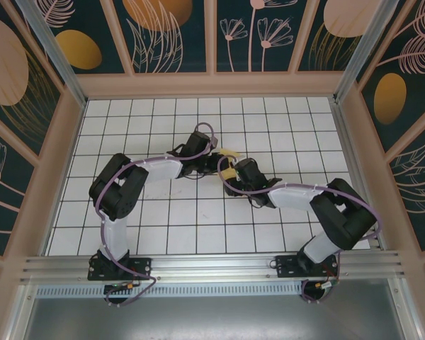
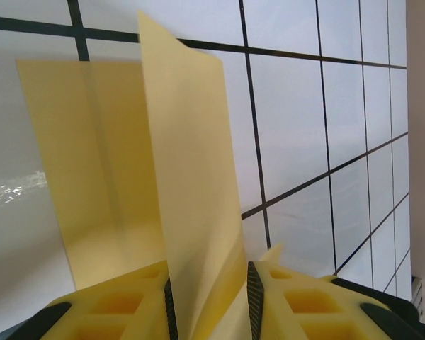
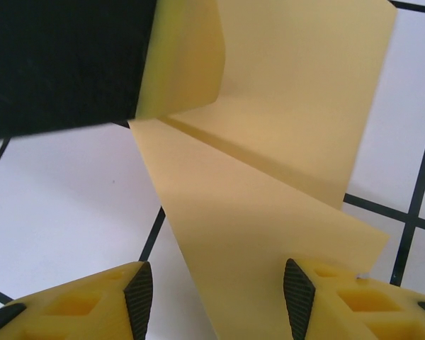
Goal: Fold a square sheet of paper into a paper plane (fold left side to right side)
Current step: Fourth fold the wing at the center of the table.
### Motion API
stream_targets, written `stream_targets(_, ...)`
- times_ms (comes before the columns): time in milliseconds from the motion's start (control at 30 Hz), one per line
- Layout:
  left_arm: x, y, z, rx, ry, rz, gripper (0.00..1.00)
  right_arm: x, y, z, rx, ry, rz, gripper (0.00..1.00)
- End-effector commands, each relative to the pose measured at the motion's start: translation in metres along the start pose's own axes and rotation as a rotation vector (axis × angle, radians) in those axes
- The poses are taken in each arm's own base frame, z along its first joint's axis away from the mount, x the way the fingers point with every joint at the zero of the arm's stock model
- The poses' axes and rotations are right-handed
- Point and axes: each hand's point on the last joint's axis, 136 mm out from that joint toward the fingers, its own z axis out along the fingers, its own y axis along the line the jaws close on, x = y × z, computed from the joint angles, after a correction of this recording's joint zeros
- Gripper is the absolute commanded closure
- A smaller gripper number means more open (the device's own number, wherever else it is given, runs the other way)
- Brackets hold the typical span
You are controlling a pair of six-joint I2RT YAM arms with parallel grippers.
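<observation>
Yellow-orange and creased, the thin square sheet of paper [image 2: 191,177] stands partly upright, its near edge between the parted black pads of my left gripper [image 2: 211,302]. My right gripper [image 3: 218,287] has its jaws apart, a flap of the sheet lying between them over the white gridded tabletop [image 3: 71,205].

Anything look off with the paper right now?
The square sheet of paper is askew: one flap stands up from the jaws of the left gripper, tilted against the layer behind it. No tear visible.
</observation>
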Motion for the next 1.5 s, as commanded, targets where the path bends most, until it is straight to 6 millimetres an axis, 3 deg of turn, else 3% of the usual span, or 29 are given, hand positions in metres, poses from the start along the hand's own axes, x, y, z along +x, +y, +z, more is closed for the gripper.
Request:
stream_targets(0,-0.010,-0.013,-0.003,0.034,-0.012,0.003,0.67,0.005,-0.007,0.005,0.042,-0.006,-0.016,0.45)
stream_targets(267,-0.012,-0.013,-0.003,0.033,-0.013,0.004,0.66,0.008,-0.013,0.007,0.079,-0.005,-0.020,0.45)
stream_targets(600,-0.015,-0.014,-0.007,0.013,-0.022,0.016,0.63,0.013,-0.014,0.009,0.078,0.008,-0.018,0.63)
stream_targets(900,-0.026,-0.019,-0.029,-0.007,-0.072,0.041,0.47,0.017,-0.015,0.006,0.036,-0.001,0.041,0.75)
stream_targets(1133,-0.033,-0.019,-0.051,-0.021,-0.116,0.052,0.38,0.008,-0.015,-0.003,-0.042,-0.035,0.105,0.80)
stream_targets(1467,-0.009,-0.009,-0.040,0.045,-0.059,0.016,0.45,-0.006,-0.012,-0.011,-0.198,-0.052,0.179,0.84)
